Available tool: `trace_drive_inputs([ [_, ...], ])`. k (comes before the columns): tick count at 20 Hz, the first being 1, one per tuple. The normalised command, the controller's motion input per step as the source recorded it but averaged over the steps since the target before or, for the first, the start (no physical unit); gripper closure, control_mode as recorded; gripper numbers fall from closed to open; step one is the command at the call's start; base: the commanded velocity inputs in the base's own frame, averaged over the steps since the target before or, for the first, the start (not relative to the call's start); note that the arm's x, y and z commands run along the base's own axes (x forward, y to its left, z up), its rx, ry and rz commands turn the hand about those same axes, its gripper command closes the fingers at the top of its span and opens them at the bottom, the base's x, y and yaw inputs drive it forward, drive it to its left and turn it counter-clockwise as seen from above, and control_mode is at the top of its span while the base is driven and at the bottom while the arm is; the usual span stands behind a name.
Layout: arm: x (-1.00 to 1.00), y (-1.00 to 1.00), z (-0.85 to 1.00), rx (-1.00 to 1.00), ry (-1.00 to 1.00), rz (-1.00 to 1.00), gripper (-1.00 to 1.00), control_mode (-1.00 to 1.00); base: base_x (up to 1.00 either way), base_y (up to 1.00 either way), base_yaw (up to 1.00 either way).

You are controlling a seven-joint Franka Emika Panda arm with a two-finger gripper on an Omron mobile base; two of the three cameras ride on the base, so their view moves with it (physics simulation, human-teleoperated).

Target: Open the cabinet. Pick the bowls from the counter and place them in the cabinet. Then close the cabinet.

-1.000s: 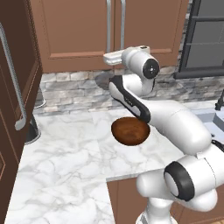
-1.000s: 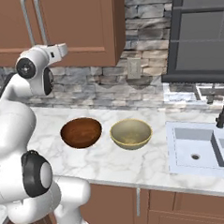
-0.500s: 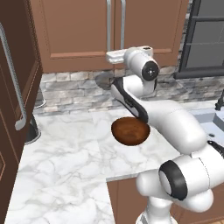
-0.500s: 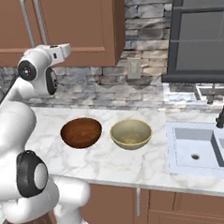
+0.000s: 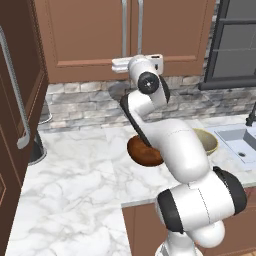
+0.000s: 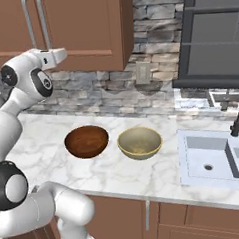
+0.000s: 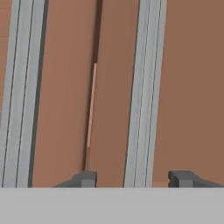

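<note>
The cabinet (image 5: 85, 35) hangs above the counter (image 5: 75, 180), both doors shut. My gripper (image 7: 135, 178) is raised against the doors. Its fingertips (image 7: 87, 178) stand either side of one silver bar handle (image 7: 144, 109), with a gap left on the side toward the door seam. The other handle (image 7: 22, 109) runs along the hand view's left edge. In the right base view my hand (image 6: 52, 56) sits just under the handles. On the counter (image 6: 120, 176) rest the dark wooden bowl (image 6: 86, 141) and the beige bowl (image 6: 139, 142), side by side. My arm partly covers the wooden bowl (image 5: 142, 152).
A sink (image 6: 214, 158) with a dark faucet (image 6: 237, 122) lies at the counter's right end. A black-framed unit (image 6: 211, 30) hangs above it. A darker tall door (image 5: 15, 100) with a curved handle stands at the left.
My hand has shifted slightly along the lower edge of the cabinet doors. The bowls and doors are where they were.
</note>
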Motion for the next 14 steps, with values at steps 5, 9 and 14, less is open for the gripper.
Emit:
trace_drive_inputs([
  [5,1.0,-0.04,-0.29,0.01,0.07,0.0,1.0,-1.0,0.0,0.0,0.0],
  [9,0.88,-0.83,-0.32,0.11,0.04,0.01,1.0,-1.0,0.0,0.0,0.0],
  [14,0.39,-1.0,-0.05,0.15,0.08,0.0,1.0,-1.0,0.0,0.0,0.0],
])
